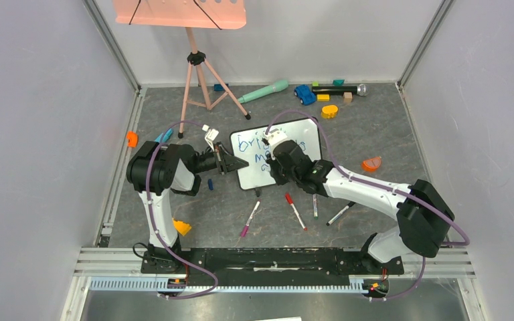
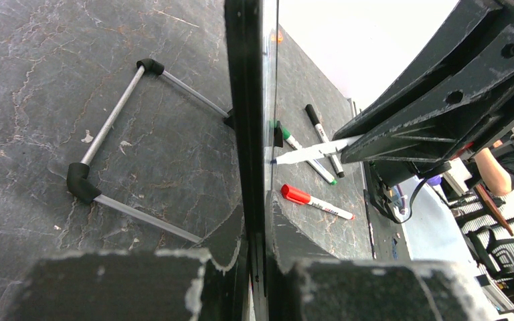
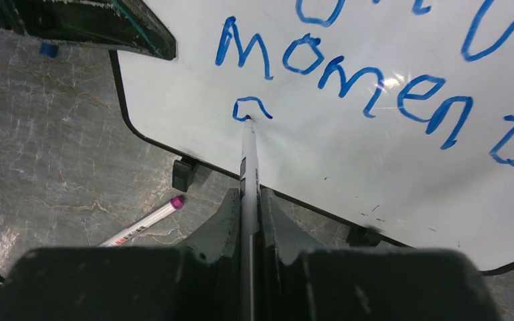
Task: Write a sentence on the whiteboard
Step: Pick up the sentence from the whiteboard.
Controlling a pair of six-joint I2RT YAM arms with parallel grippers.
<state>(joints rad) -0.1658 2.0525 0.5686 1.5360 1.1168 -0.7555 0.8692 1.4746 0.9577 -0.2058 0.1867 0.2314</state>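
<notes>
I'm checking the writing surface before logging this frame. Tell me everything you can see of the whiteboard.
The whiteboard is a small glossy white panel in a thin black frame with rounded corners and small black feet, propped up on the dark table. Its blue handwriting reads "moment" above a lone "a"; the top line is partly hidden. The left end effector clamps the edge nearest it; the marker held by the right end effector touches it at the "a".

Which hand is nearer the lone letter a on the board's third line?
Right. The right hand holds the marker with its tip on the a; the left hand clamps the whiteboard by its left edge, farther off.
</notes>
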